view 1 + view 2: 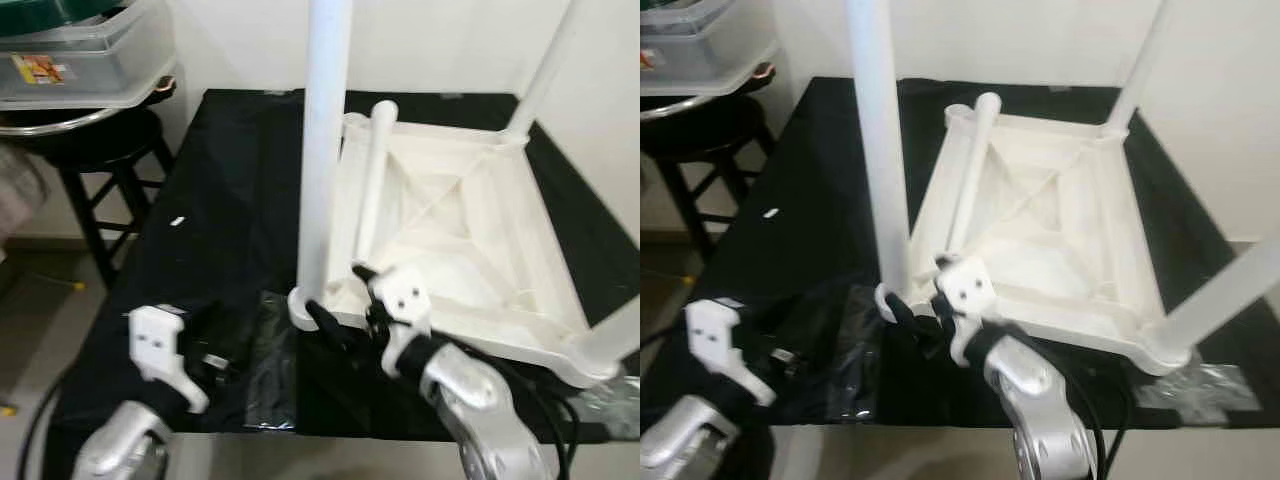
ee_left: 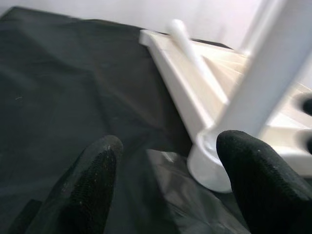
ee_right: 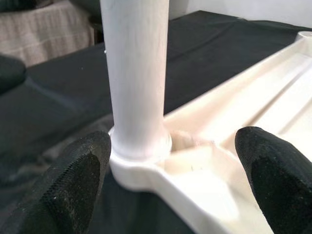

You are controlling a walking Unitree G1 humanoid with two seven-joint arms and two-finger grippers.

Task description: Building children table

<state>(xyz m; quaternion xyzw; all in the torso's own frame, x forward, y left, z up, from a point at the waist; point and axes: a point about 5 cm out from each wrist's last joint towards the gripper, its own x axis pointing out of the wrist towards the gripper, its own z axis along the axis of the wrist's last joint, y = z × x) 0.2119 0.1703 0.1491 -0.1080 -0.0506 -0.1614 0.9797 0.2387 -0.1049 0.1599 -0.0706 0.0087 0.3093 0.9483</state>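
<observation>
We see the white plastic children's table (image 1: 470, 240) upside down on the black cloth (image 1: 220, 220), 3 legs standing in its corners and 1 loose leg (image 1: 372, 175) lying inside. Our right gripper (image 3: 170, 185), fingers apart, is just short of the near corner leg (image 1: 325, 150). Our left gripper (image 2: 165, 185), also apart, hovers beside a clear plastic bag (image 1: 270, 365).

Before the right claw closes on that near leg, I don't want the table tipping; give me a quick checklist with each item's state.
1. Right claw open, but not yet around the near leg's base: not ok.
2. Near leg upright in its corner socket: ok.
3. Tabletop upside down on the black cloth: ok.
4. Loose leg lying in the tabletop, unmounted: not ok.
5. Left claw open, off the table: ok.
6. Leg fully seated: cannot tell.
</observation>
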